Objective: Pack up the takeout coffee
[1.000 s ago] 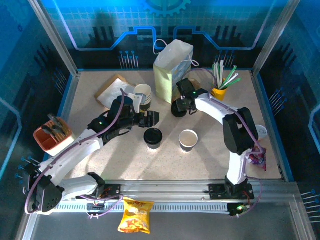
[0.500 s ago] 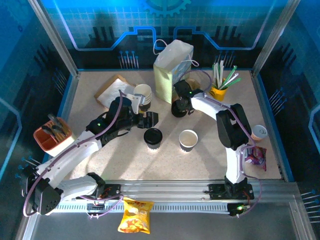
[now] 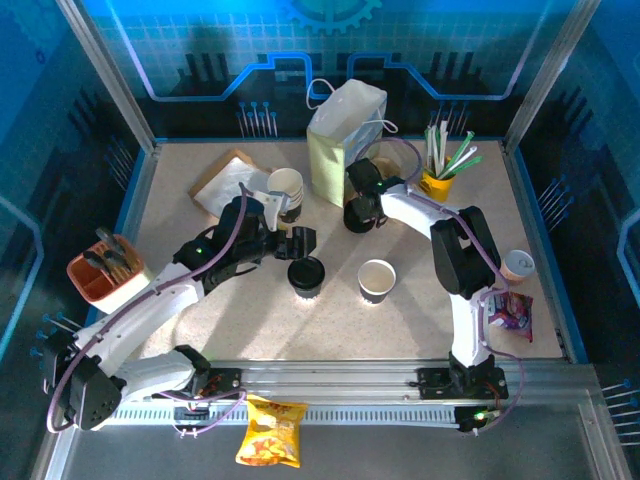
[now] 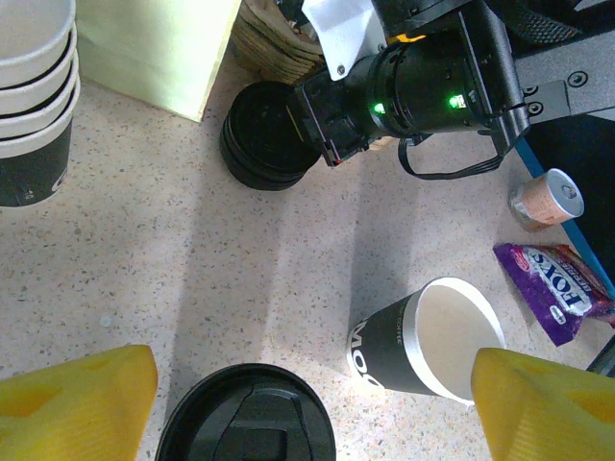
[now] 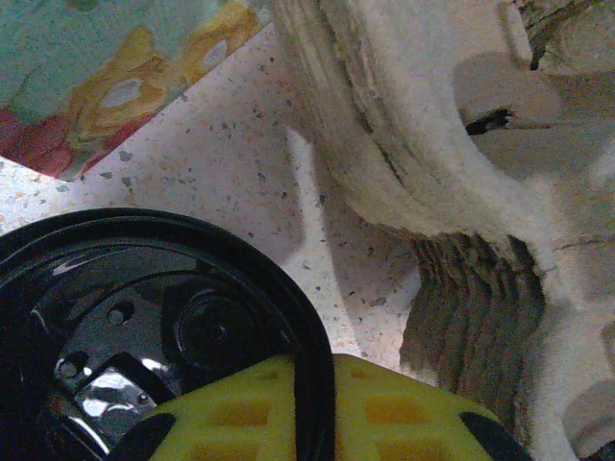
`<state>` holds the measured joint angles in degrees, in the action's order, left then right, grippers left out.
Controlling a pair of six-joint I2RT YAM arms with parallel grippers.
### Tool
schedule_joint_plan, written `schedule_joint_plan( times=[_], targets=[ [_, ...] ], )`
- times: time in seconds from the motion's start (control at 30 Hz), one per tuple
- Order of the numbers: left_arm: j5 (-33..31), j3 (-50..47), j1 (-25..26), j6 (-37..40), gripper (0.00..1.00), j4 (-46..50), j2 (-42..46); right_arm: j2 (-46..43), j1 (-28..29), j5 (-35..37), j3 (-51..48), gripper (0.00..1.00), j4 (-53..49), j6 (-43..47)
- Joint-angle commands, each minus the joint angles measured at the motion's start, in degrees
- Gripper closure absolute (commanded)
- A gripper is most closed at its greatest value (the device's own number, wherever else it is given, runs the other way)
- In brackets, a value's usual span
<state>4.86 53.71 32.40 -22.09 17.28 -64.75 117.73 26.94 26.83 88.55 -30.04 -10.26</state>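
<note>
1. Small paper cup capped with a round black plastic lid [image 3: 306,274], the takeout coffee: it stands upright at mid-table, in front of the tall pale-green paper bag with white cord handles [image 3: 345,130] and apart from it.
2. Left gripper [image 3: 298,242]: it hovers above the cup with its yellow fingers [image 4: 77,403] spread wide, one on each side of the lid, and it holds nothing.
3. Step judged in hand: grasping a black lid from the stack with the right gripper. The fingers should close gently on the lid's rim. The cup should stay upright on its way to the bag's open mouth.
4. Right gripper [image 3: 358,212]: it is drawn narrow, with a yellow pad on either side of the top rim of the stack of round black plastic lids [image 4: 264,134].
5. Obstructions: the right arm and the lid stack lie between the cup and the bag. A lidless black-sleeved cup [image 4: 437,336] stands just beside the coffee.
6. Surroundings: a stack of lidless cream cups [image 3: 285,188] stands left of the bag. Moulded pulp carriers [image 5: 404,163] lie behind the lids. A yellow holder of straws [image 3: 438,183] stands to the right.
</note>
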Motion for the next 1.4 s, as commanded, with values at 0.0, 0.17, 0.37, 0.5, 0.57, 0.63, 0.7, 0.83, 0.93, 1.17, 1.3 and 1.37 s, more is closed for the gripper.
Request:
schedule_joint_plan(
  times=[0.0, 0.17, 0.37, 0.5, 0.57, 0.63, 0.7, 0.83, 0.93, 1.17, 1.3, 1.37],
  targets=[
    [1.28, -1.14, -0.26, 0.46, 0.14, -1.00, 0.72, 1.58, 0.13, 1.47, 1.96, 0.82, -1.35, 1.02],
    [1.33, -1.35, -0.31, 0.47, 0.14, -1.19, 0.50, 2.01, 0.13, 1.37, 2.49, 0.77, -1.65, 1.21],
    [1.44, -1.59, -0.32, 0.46, 0.14, -1.41, 0.29, 2.39, 0.22, 1.47, 3.03, 0.79, -1.86, 1.60],
    [1.53, -1.77, -0.32, 0.39, 0.14, -1.72, 0.16, 2.68, 0.22, 1.56, 3.20, 0.77, -1.95, 1.74],
    [1.54, -1.85, -0.32, 0.34, 0.14, -1.81, 0.06, 2.63, 0.22, 1.64, 3.29, 0.77, -1.98, 1.85],
    [1.60, -1.86, -0.32, 0.38, 0.14, -1.89, 0.00, 2.54, 0.31, 1.87, 3.38, 0.76, -1.98, 1.99],
    [1.63, -1.86, -0.32, 0.28, 0.15, -2.03, -0.03, 2.42, 0.35, 1.87, 3.45, 0.75, -1.89, 2.09],
    [1.74, -2.03, -0.36, 0.11, 0.15, -2.25, -0.23, 2.06, 0.40, 2.00, 3.55, 0.76, -1.75, 2.26],
    [1.97, -2.20, -0.32, 0.03, 0.14, -2.35, -0.21, 2.24, 0.53, 2.00, 3.69, 0.77, -1.73, 2.44],
    [1.96, -2.48, -0.32, 0.00, 0.14, -2.42, -0.28, 2.41, 0.57, 1.82, 3.82, 0.83, -1.99, 2.55],
    [1.92, -2.54, -0.34, 0.02, 0.14, -2.46, -0.20, 1.90, 0.65, 1.73, 3.73, 0.87, -2.26, 2.69],
    [1.84, -2.54, -0.33, 0.03, 0.14, -2.60, -0.25, 0.91, 0.73, 1.41, 3.59, 0.88, -2.54, 2.59]
  ],
)
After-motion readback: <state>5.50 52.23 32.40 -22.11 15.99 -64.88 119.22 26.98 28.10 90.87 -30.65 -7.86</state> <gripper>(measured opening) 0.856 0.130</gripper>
